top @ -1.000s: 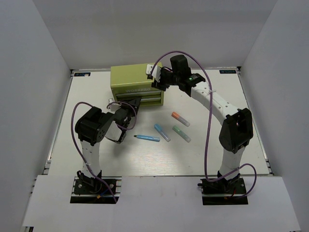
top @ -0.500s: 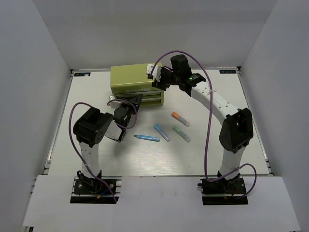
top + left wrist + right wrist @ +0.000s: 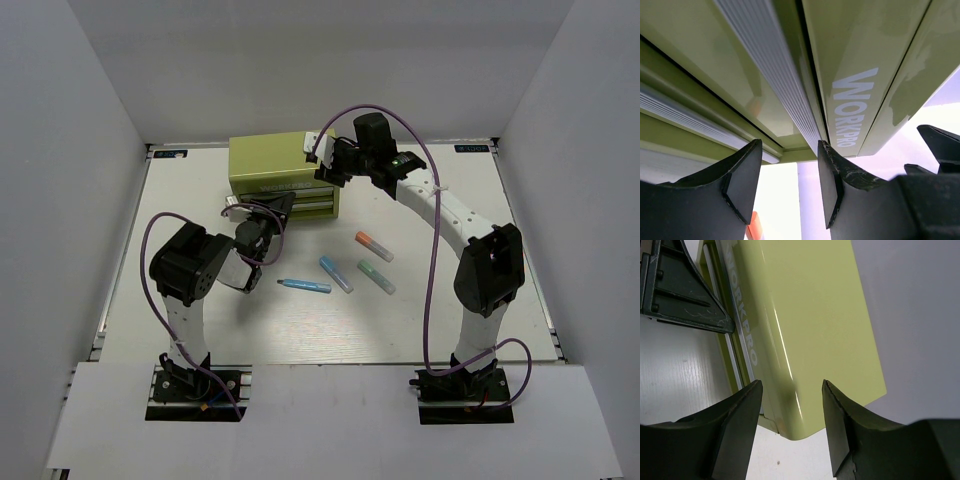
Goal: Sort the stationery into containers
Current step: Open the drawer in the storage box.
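Four pens lie loose on the white table (image 3: 430, 320), all on the near side of the green tool chest (image 3: 265, 160) and well apart from it.
- Thin bright-blue pen (image 3: 303, 286): nearest the arm bases, in front of the chest's drawers, lying almost crosswise.
- Light blue pen (image 3: 335, 274): just to the right of it, slanted.
- Green pen (image 3: 376, 276): further right, out past the chest's right end, slanted the same way.
- Orange-capped pen (image 3: 374, 246): closest of the four to the chest, off its front right corner.

None of the pens touches another.

Left gripper (image 3: 275, 210): at the chest's front face, level with the drawers. The wrist view shows its fingers (image 3: 742, 185) apart, with the ribbed drawer handle (image 3: 775, 75) ending in the gap between them. Nothing is clamped. Contact with the handle cannot be confirmed.

The tool chest stands upright at the far side of the table, with both drawers shut.

Right gripper (image 3: 320, 160): at the chest's top right corner. Its fingers (image 3: 735, 425) stand apart with that corner lying between them in the wrist view. Whether they touch the metal cannot be told.
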{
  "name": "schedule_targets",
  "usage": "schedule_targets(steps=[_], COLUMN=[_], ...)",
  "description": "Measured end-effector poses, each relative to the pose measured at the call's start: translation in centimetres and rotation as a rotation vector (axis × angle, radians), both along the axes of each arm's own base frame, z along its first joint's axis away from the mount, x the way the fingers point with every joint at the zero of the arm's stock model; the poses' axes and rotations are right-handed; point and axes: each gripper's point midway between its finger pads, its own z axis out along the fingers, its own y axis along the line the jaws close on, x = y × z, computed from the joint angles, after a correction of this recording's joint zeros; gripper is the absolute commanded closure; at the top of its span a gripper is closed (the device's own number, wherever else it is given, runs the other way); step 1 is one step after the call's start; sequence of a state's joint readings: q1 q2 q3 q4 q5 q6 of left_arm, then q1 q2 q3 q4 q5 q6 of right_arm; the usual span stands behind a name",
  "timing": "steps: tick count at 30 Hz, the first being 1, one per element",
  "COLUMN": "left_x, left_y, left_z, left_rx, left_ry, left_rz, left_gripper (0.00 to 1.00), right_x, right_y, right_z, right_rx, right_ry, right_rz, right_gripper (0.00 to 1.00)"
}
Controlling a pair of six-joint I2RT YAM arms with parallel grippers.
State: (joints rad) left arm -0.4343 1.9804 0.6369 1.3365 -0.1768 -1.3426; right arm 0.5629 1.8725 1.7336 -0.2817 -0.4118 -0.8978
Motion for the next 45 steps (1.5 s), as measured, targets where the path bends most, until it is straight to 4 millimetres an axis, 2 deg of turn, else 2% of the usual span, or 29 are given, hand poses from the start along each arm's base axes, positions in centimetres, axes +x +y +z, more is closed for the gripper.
schedule_targets(steps=[8, 23, 34, 41, 45], left_x=[0.5, 1.1, 1.3, 1.7, 2.0], left_y=[0.1, 1.3, 1.2, 1.0, 1.0], left_z=[0.6, 0.3, 0.3, 0.8, 1.2], left_rx=[-0.007, -0.007, -0.043, -0.085, -0.108], left_ry=[-0.016, -0.008, -0.024, -0.051, -0.068], left_rz=[0.018, 0.093, 0.133, 0.166, 0.184], left_gripper=[0.42, 0.44, 0.47, 0.53, 0.61], right_x=[0.2, 0.8, 0.9, 1.1, 1.1], right_y=[-0.2, -0.2, -0.3, -0.5, -0.6], right_z=[0.0, -0.8, -0.9, -0.8, -1.1], right_rx=[-0.004, -0.011, -0.012, -0.019, -0.032], right_ry=[-0.003, -0.002, -0.002, -0.013, -0.017], right_rz=[-0.009, -0.022, -0.024, -0.022, -0.016], right_gripper=[0.43, 0.43, 0.43, 0.43, 0.42])
